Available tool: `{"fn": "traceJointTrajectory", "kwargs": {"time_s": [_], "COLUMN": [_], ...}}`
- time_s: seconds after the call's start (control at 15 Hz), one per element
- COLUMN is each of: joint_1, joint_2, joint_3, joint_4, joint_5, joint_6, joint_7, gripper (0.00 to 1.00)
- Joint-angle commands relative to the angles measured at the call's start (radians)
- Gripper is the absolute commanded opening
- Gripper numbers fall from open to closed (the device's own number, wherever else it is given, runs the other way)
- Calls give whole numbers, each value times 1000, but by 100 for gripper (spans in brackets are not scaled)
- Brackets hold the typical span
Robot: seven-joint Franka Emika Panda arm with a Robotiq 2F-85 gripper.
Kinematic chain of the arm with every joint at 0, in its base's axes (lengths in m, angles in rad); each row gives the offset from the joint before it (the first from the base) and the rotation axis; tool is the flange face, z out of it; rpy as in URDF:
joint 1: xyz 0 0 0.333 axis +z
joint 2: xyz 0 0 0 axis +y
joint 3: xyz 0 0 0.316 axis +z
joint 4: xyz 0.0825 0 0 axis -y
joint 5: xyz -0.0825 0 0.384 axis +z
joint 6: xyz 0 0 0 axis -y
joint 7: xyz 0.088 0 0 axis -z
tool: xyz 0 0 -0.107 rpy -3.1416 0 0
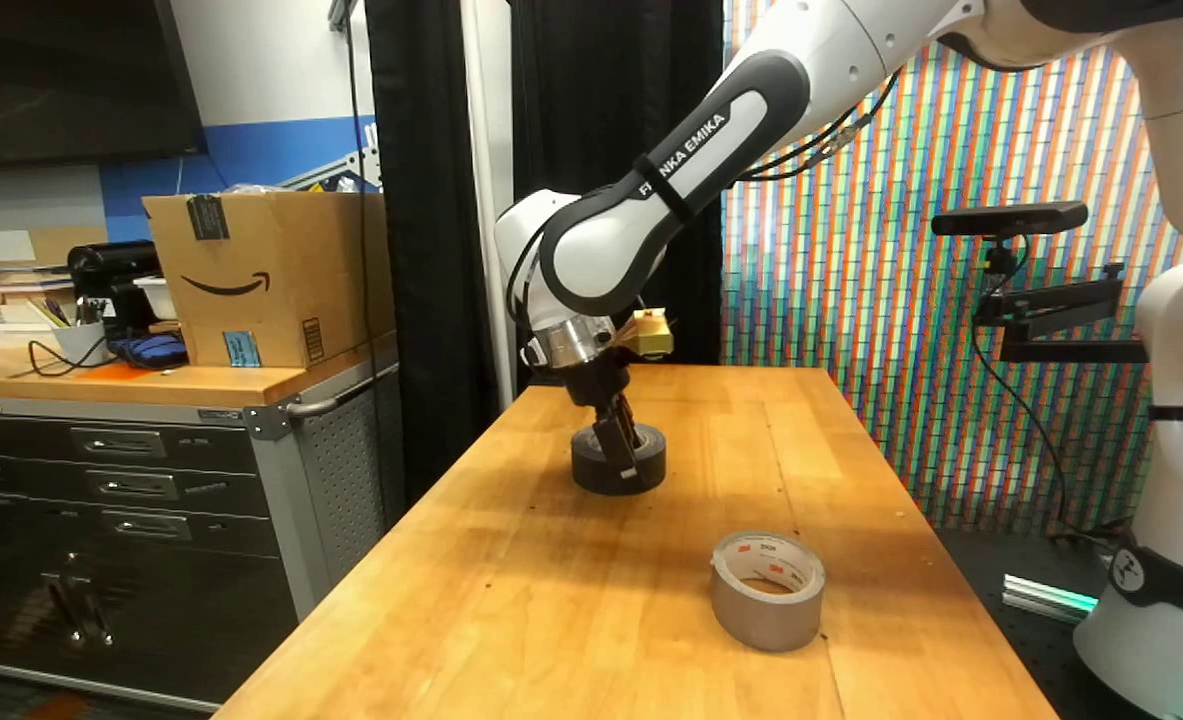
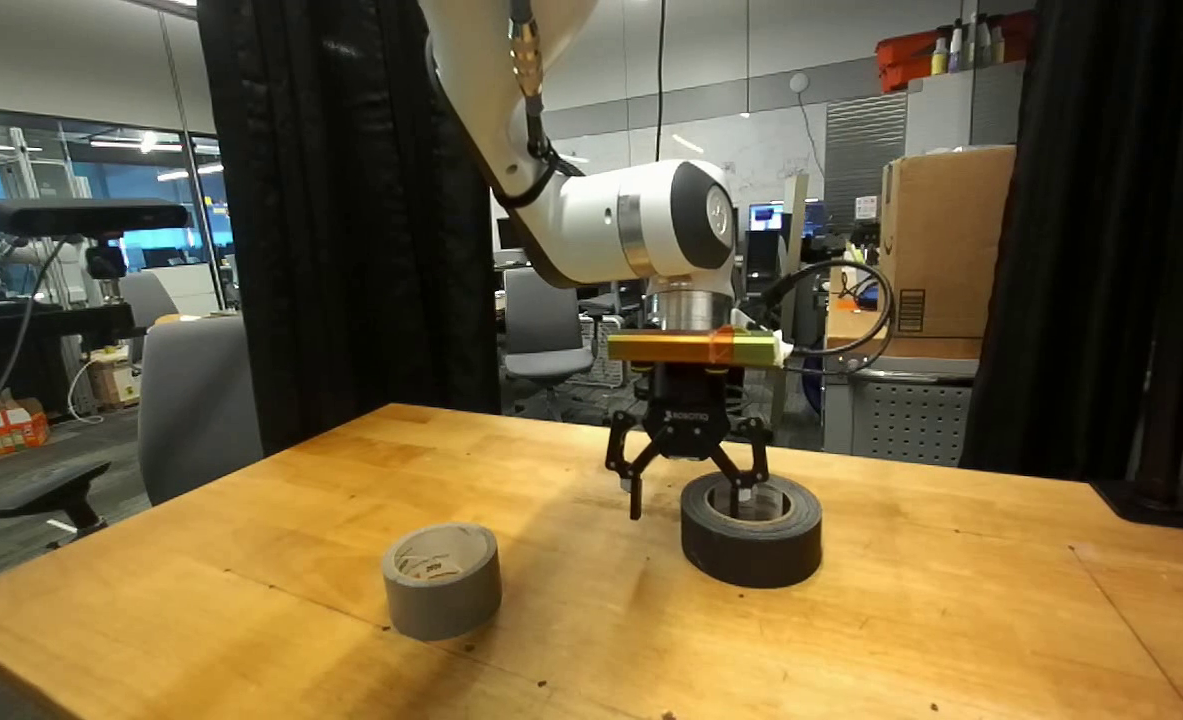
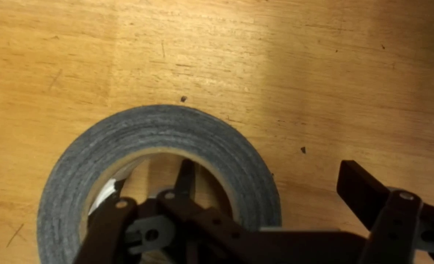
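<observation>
wooden table [image 2: 911, 630]; black curtains [image 2: 351, 220] behind; gripper [image 2: 685, 506] spread wide, empty, straddling wall of black tape [image 2: 751, 556]

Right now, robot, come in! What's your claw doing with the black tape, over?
Gripper open. Black tape flat on the table, not gripped: one finger in its hole, one outside. Gray tape apart, off to the side.
</observation>
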Motion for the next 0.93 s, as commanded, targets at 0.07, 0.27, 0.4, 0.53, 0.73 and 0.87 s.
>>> {"fn": "traceJointTrajectory", "kwargs": {"time_s": [0.07, 0.27, 0.4, 0.53, 0.73, 0.87], "joint_1": [8, 8, 4, 3, 6, 10], "joint_2": [-45, -70, -101, -131, -178, -204], "joint_3": [5, 3, 4, 6, 8, 7], "joint_4": [-26, -21, -29, -38, -76, -114], "joint_5": [-32, -44, -43, -29, -21, -32], "joint_6": [54, 80, 89, 80, 74, 76], "joint_7": [17, 10, 4, 6, 14, 27], "gripper": [100, 100, 100, 100, 100, 100]}}
